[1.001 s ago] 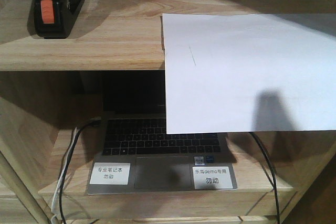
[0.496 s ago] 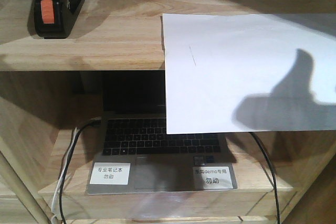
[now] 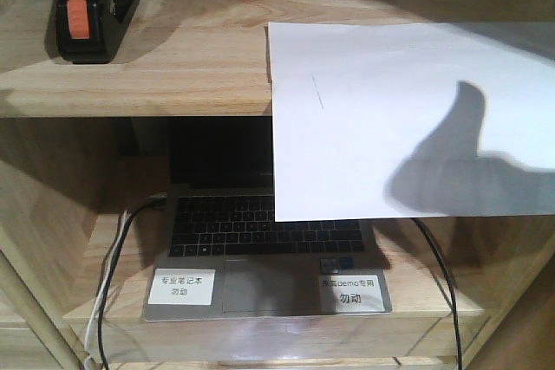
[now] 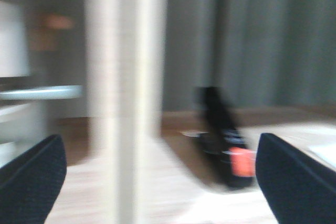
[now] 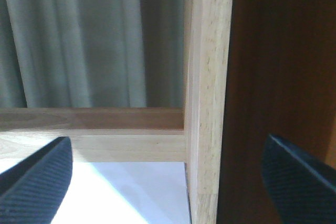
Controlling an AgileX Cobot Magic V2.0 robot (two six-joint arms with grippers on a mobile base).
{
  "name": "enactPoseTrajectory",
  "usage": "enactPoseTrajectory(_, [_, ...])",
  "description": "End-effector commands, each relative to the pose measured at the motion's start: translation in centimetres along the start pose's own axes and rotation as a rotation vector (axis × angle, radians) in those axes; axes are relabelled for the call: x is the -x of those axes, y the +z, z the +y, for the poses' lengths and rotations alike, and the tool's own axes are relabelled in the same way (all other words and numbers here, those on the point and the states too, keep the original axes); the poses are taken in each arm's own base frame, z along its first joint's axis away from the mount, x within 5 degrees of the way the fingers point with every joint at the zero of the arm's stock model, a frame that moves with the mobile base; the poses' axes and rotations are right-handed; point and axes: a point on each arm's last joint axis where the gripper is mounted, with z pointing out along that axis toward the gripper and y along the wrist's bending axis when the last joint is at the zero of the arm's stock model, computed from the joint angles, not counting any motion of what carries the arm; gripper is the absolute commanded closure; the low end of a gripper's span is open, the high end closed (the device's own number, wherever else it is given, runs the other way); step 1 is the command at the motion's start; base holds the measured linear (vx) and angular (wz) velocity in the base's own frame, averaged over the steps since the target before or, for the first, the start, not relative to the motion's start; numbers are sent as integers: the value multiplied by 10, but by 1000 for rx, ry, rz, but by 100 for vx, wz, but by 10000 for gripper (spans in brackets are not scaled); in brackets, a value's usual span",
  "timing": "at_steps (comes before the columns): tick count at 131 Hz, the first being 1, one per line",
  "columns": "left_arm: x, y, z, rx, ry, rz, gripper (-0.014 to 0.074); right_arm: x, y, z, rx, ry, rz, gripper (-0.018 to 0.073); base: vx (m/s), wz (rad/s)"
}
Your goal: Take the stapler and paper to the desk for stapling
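Right wrist view: shelf post (image 5: 208, 98) beside paper (image 5: 128, 195).

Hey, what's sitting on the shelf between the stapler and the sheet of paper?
Nothing. In the front-facing view, only bare shelf board lies between the stapler and the paper.

Front view: faces shelf unit (image 3: 173, 67) head-on, tilted slightly down, middling range; stapler (image 3: 87, 10) upper left, paper (image 3: 408, 119) right, laptop (image 3: 264, 257) below.

Left wrist view: low over shelf board (image 4: 173, 203), level, blurred; sights between fingertips (image 4: 31, 182) of left tool (image 4: 160, 182) in lower corners; shares stapler (image 4: 227, 140) with front.

Right wrist view: very close to shelf post (image 5: 207, 103), level, facing curtain (image 5: 79, 40); shares paper (image 5: 131, 192) with front.
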Motion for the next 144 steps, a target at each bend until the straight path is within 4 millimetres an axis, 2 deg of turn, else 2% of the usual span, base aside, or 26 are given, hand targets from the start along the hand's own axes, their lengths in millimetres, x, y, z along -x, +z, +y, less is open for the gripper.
enactPoseTrajectory(1, [11, 11, -7, -90, -17, -59, -116, 14, -1, 0, -6, -11, -97, -118, 0, 0])
enactPoseTrajectory(40, [6, 45, -42, -376, -27, -17, -101, 14, -1, 0, -6, -11, -97, 13, 0, 0])
enactPoseTrajectory(64, [-1, 67, -67, -486, -27, 12, -95, 14, -1, 0, -6, -11, -97, 77, 0, 0])
enactPoseTrajectory(82, [-9, 81, -74, -485, -17, 59, -85, 14, -1, 0, -6, -11, -97, 109, 0, 0])
enactPoseTrajectory(109, [-8, 86, -76, -482, -31, 45, -84, 14, -1, 0, -6, -11, -97, 125, 0, 0])
enactPoseTrajectory(129, [4, 97, -79, -452, -58, 66, -81, 14, -1, 0, -6, -11, -97, 125, 0, 0])
enactPoseTrajectory(144, [18, 115, -79, -357, -72, 119, -76, 14, -1, 0, -6, -11, -97, 125, 0, 0])
